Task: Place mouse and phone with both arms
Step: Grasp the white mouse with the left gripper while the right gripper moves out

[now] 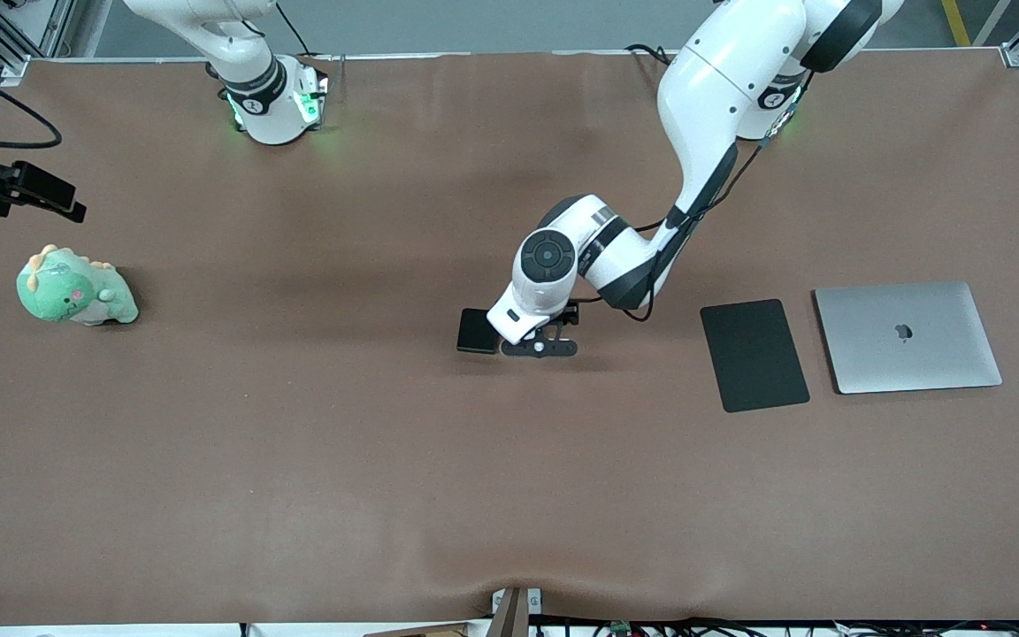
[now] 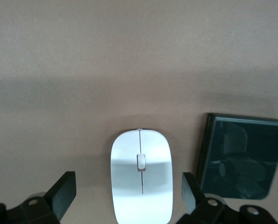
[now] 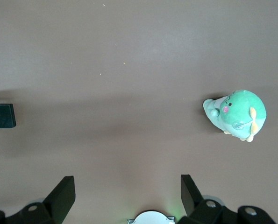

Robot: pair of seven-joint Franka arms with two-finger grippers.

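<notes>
With the left gripper [image 2: 124, 196] spread over the mouse [image 2: 141, 175] and the phone [image 2: 241, 158] just beside one finger, a descent could have nudged it, while the right gripper [image 3: 124, 196] waited open.

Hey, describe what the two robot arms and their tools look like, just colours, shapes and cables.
Both arms are glossy white with rounded joint housings and black bands. The left arm has a black round cap on its wrist joint and a thin black cable running along it. The right arm has a green-lit base. The left tool and right tool each have two black blocky fingers.
</notes>
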